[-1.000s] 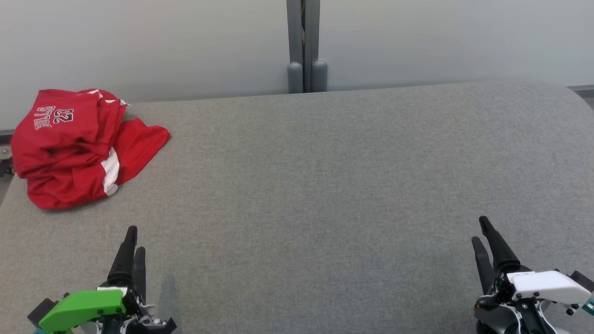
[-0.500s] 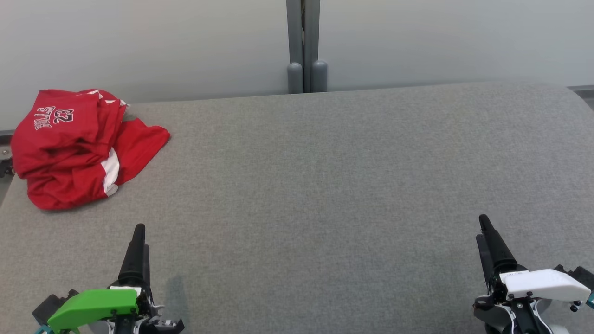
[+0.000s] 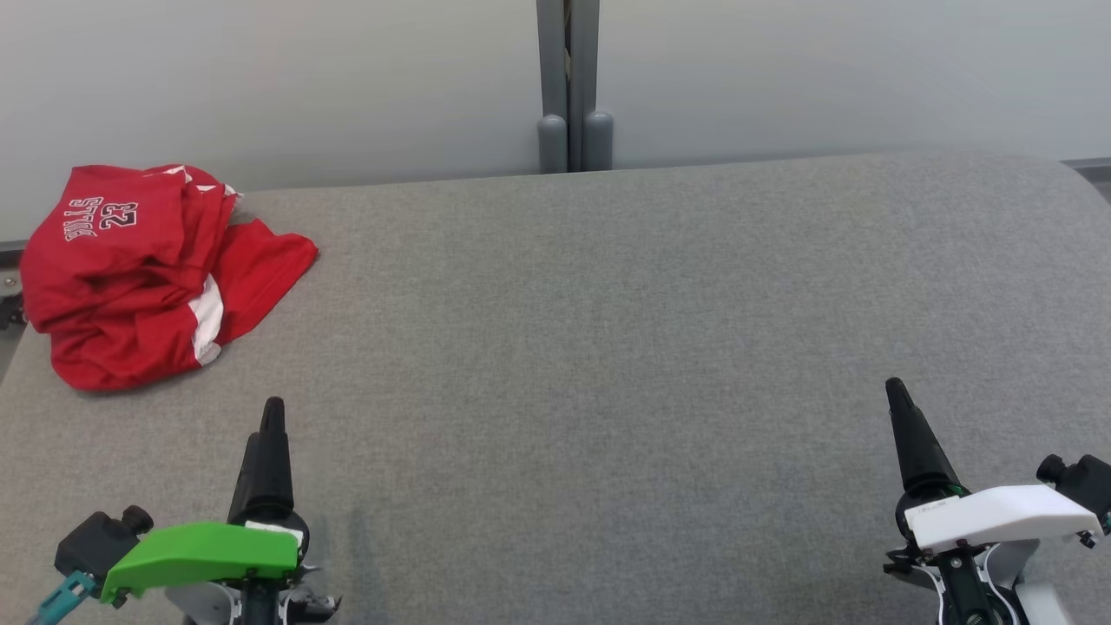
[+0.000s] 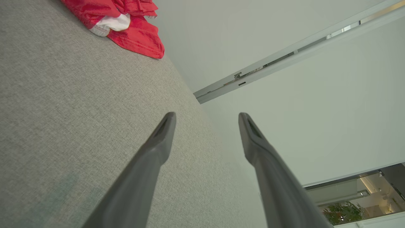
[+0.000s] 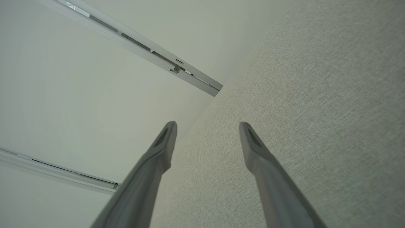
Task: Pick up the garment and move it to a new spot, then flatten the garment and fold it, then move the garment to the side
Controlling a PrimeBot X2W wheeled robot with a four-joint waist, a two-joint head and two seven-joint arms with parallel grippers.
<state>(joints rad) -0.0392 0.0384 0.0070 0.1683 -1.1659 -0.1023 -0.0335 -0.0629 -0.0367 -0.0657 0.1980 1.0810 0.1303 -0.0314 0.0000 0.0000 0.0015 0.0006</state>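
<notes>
A crumpled red garment (image 3: pixel 139 269) with white trim and white lettering lies bunched at the far left corner of the grey table (image 3: pixel 608 330); its hem also shows in the left wrist view (image 4: pixel 133 34). My left gripper (image 3: pixel 271 417) hovers near the front left, open and empty, well short of the garment; in its wrist view the fingers (image 4: pixel 205 117) stand apart. My right gripper (image 3: pixel 894 395) is at the front right, far from the garment, open and empty, with its fingers spread in the right wrist view (image 5: pixel 207 126).
A grey post (image 3: pixel 568 87) stands against the pale wall behind the table's far edge. The table's left edge runs just past the garment, and its right end curves off near the far right (image 3: pixel 1076 174).
Both grippers have rolled and crept forward up the table. The garment has not moved.
</notes>
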